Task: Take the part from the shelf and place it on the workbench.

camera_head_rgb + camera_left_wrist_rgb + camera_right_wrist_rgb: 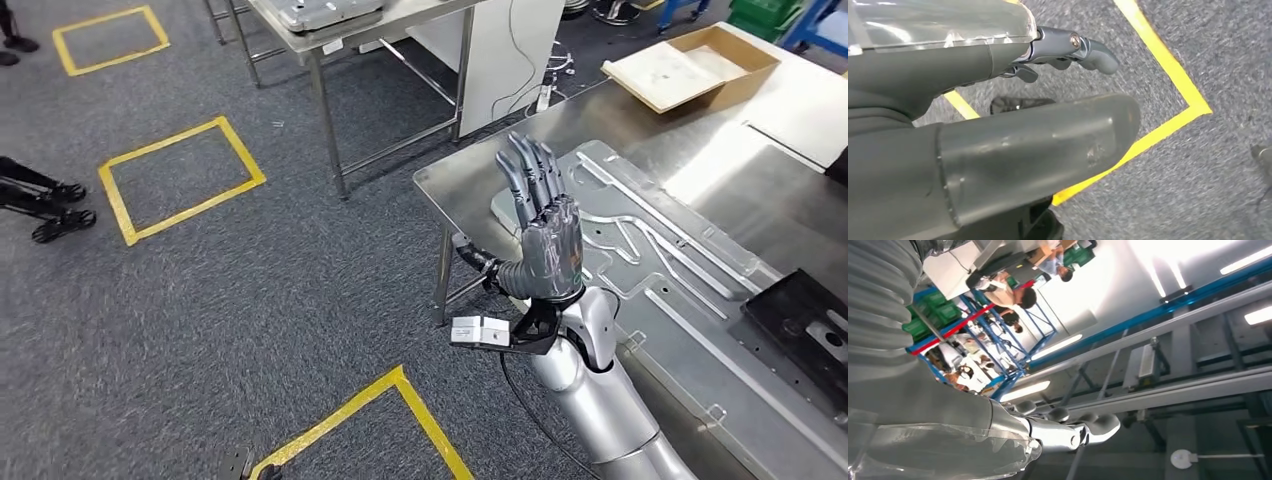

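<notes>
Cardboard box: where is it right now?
Head view: the cardboard box lies open at the far end of the steel workbench, beyond the stamped metal part and the raised right hand.

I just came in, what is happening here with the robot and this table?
The robot stands at a steel workbench. Its right hand is raised above the bench edge, fingers stretched out, holding nothing. A large flat metal part lies on the bench beside it, so the placing looks done. The left hand hangs over the floor, also empty.

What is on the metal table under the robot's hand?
A flat ribbed metal panel lies on the table. The raised right hand covers part of its end, so that part cannot be seen.
</notes>
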